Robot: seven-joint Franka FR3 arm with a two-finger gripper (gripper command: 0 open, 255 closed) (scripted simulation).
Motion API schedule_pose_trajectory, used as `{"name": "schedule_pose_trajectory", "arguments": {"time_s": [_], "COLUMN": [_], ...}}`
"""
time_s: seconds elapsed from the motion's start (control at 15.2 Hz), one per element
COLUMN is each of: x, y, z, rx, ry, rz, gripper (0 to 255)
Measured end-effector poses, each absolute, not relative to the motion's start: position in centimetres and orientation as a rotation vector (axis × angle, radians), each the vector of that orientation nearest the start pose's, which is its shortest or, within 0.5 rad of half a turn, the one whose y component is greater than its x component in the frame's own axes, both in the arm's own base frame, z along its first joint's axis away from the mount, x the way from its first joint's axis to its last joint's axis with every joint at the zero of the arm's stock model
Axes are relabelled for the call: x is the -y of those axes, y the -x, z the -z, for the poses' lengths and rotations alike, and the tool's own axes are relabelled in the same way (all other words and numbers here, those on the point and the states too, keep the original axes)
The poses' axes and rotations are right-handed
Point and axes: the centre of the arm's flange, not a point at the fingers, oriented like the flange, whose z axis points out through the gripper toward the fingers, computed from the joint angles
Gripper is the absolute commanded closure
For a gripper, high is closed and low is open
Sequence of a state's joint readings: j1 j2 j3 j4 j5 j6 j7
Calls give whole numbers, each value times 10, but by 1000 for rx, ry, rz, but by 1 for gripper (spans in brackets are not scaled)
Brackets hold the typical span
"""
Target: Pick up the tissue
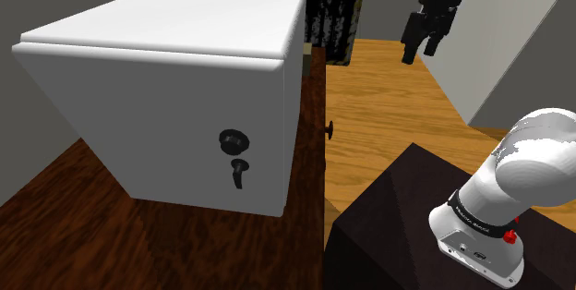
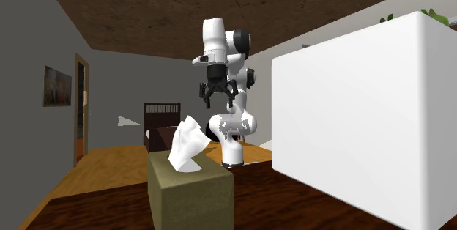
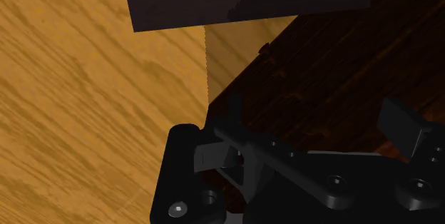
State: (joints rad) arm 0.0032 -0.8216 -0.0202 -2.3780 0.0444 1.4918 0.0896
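A white tissue point(image 2: 186, 145) sticks up out of an olive-green box point(image 2: 193, 196) that stands on the dark wooden table point(image 2: 293, 206), close to the camera of the second exterior view. My gripper point(image 2: 217, 101) hangs high in the air well behind that box, in front of the arm's own base, and it is open with nothing between its fingers. From the shoulder camera the gripper point(image 1: 421, 48) is at the upper right, above the wooden floor, off the table's edge. In the wrist view the gripper point(image 3: 292, 126) looks down on the floor and the table's edge.
A big white box point(image 1: 175, 94) with a black knob point(image 1: 232, 139) and handle takes up much of the table and also rises at the second exterior view's right point(image 2: 366, 119). The dark stand point(image 1: 388, 233) is at the shoulder view's lower right. A dark cabinet point(image 1: 334, 11) stands behind.
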Motion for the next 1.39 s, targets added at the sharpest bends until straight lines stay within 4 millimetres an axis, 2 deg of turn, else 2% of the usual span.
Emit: {"name": "schedule_pose_trajectory", "arguments": {"time_s": [0.07, 0.26, 0.53, 0.92, 1.39], "x": [2, -1, -9, -25, -60], "y": [-289, -315, -368, -447, -541], "z": [-584, -587, -592, -585, -581], "rx": [-150, -93, 20, 209, 450], "ry": [3080, 3125, 3207, 3324, 3444], "rz": [-103, -116, -141, -183, -234], "gripper": [0, 0, 0, 0, 0]}}
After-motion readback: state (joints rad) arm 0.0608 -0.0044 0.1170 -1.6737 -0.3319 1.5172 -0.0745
